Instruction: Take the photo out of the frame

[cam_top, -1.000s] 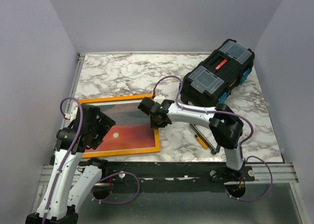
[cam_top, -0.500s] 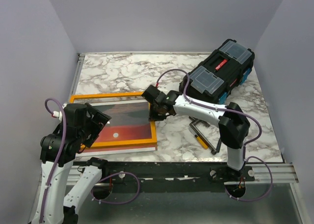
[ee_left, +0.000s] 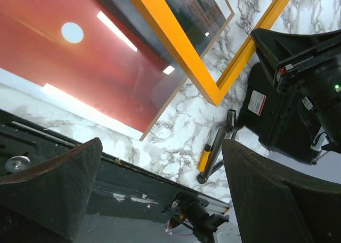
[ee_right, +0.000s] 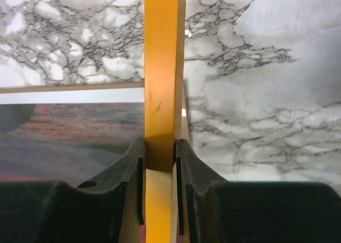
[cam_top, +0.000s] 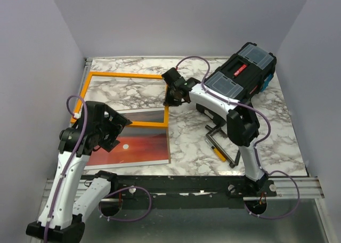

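The photo [cam_top: 144, 147], a red sunset with a small white sun, lies flat on the marble table near its front left. The orange frame [cam_top: 128, 75] is separate from it, shifted toward the far side; only its near bar overlaps the photo's dark top band. My right gripper [cam_top: 173, 94] is shut on the frame's right bar. In the right wrist view the jaws [ee_right: 160, 152] pinch the orange bar of the frame [ee_right: 160, 67], and the photo [ee_right: 69, 136] lies to its left. My left gripper [cam_top: 113, 130] hovers open over the photo's left part. Its wide-apart fingers [ee_left: 53, 189] hold nothing above the photo [ee_left: 80, 67] and the frame [ee_left: 176, 46].
A black toolbox [cam_top: 237, 83] stands at the back right, close behind the right arm. A yellow-handled screwdriver [cam_top: 217, 151] and a dark tool lie on the marble at the front right. Grey walls close in both sides and the back.
My right gripper has carried the frame up and toward the far side, off the photo, which stays on the table. The left arm has shifted but stays open over the photo's left side.
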Controlling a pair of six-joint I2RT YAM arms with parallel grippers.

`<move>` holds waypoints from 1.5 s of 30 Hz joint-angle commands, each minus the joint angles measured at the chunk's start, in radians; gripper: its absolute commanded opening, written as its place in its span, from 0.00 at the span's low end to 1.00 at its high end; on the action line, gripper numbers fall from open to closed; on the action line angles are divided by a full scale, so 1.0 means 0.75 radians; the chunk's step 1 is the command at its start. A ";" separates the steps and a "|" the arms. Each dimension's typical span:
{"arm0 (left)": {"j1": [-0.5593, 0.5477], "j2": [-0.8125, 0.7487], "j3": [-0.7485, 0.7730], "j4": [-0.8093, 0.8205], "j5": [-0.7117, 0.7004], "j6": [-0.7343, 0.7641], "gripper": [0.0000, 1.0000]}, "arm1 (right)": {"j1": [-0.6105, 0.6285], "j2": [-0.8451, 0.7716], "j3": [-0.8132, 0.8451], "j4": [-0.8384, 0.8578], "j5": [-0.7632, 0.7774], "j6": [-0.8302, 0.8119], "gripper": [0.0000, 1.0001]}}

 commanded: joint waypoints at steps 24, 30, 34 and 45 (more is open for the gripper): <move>0.132 0.640 -0.259 0.632 0.175 -0.349 0.86 | -0.108 0.140 0.212 0.076 -0.127 -0.131 0.01; 0.146 0.770 -0.193 0.642 0.182 -0.395 0.78 | -0.110 0.127 0.205 0.087 -0.146 -0.112 0.01; 0.145 0.836 -0.193 0.659 0.163 -0.450 0.65 | -0.110 0.119 0.198 0.098 -0.154 -0.101 0.01; 0.150 0.946 -0.050 0.672 0.123 -0.503 0.00 | -0.116 0.127 0.275 0.095 -0.149 -0.262 0.32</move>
